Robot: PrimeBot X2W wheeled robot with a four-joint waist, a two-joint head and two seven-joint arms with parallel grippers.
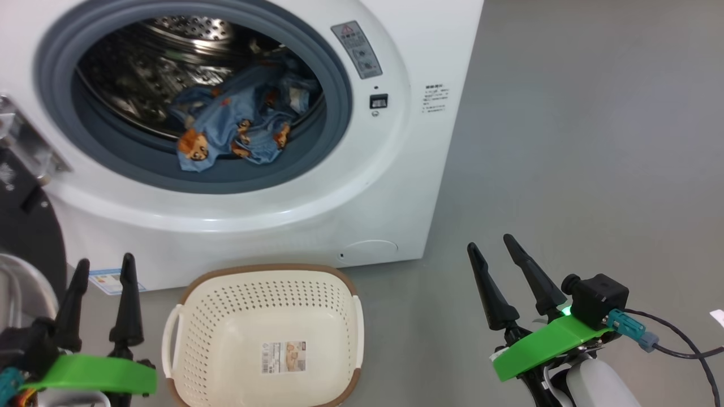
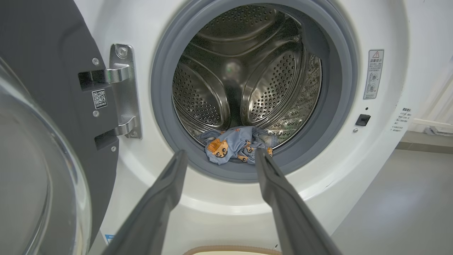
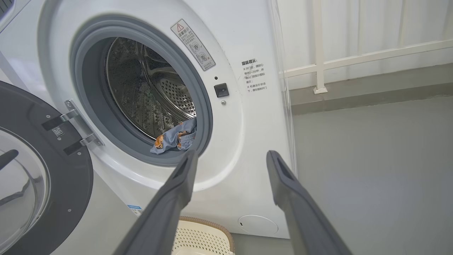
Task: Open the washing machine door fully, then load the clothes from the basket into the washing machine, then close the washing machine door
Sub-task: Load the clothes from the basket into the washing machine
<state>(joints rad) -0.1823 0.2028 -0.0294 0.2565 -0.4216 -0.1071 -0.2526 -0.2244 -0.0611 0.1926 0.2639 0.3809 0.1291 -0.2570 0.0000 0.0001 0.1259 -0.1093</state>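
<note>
The white washing machine (image 1: pixel 362 186) stands with its door (image 1: pixel 25 226) swung wide to the left, black rim and glass bowl (image 2: pixel 35 170) showing. Light blue clothes (image 1: pixel 237 127) with orange-brown figures lie at the drum's front lip, partly on the grey rubber ring (image 2: pixel 162 117); they also show as clothes (image 2: pixel 237 143) and clothes (image 3: pixel 175 140). The cream basket (image 1: pixel 266 333) sits on the floor in front, holding nothing but its label. My left gripper (image 1: pixel 104 265) is open left of the basket. My right gripper (image 1: pixel 491 243) is open to its right, over bare floor.
Grey floor (image 1: pixel 594 141) stretches to the right of the machine. A white railing (image 3: pixel 318 63) and wall stand behind it. A cable (image 1: pixel 679 345) trails from my right wrist. The silver hinge (image 2: pixel 124 92) holds the door at the machine's left.
</note>
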